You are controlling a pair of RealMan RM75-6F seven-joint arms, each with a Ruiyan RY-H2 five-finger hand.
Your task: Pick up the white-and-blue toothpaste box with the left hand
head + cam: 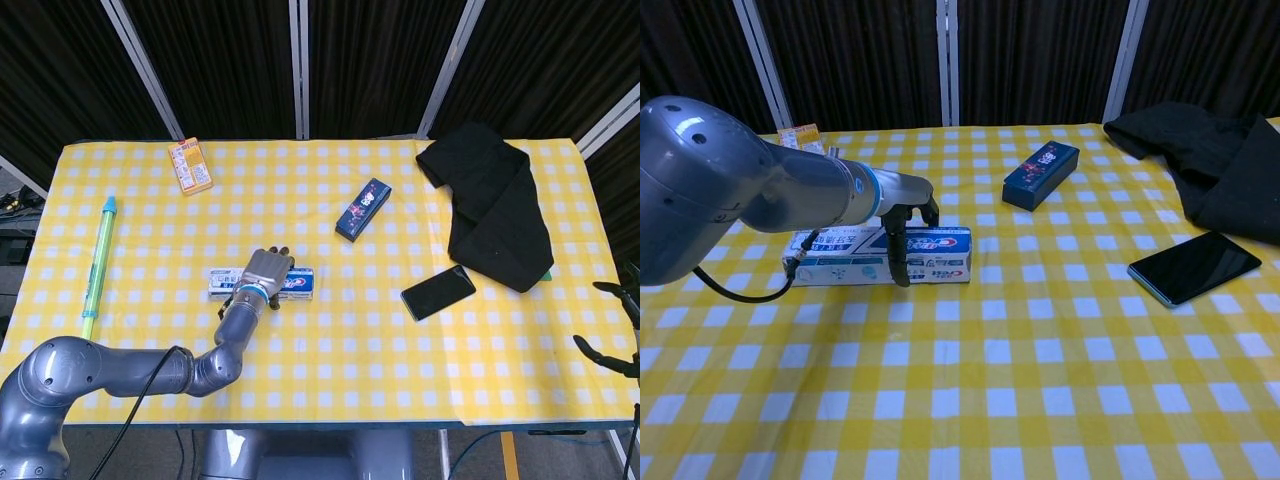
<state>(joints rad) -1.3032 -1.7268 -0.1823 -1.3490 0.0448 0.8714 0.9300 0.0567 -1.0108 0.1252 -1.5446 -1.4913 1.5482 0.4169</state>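
Observation:
The white-and-blue toothpaste box (300,283) (943,251) lies flat on the yellow checked table (340,370), left of centre. My left hand (267,270) (902,216) is over the middle of the box and straddles it. Its thumb runs down the near face to the cloth and the other fingers curl over the far edge. The box rests on the table, and its middle is hidden by the hand. My right hand (608,356) shows only at the right edge of the head view, with fingers spread, holding nothing.
A dark blue box (363,208) (1040,173) lies right of the hand. Further right are a black phone (438,292) (1190,266) and a black cloth (490,205) (1210,160). An orange packet (190,165) and a long green pen-like item (98,265) lie at the left.

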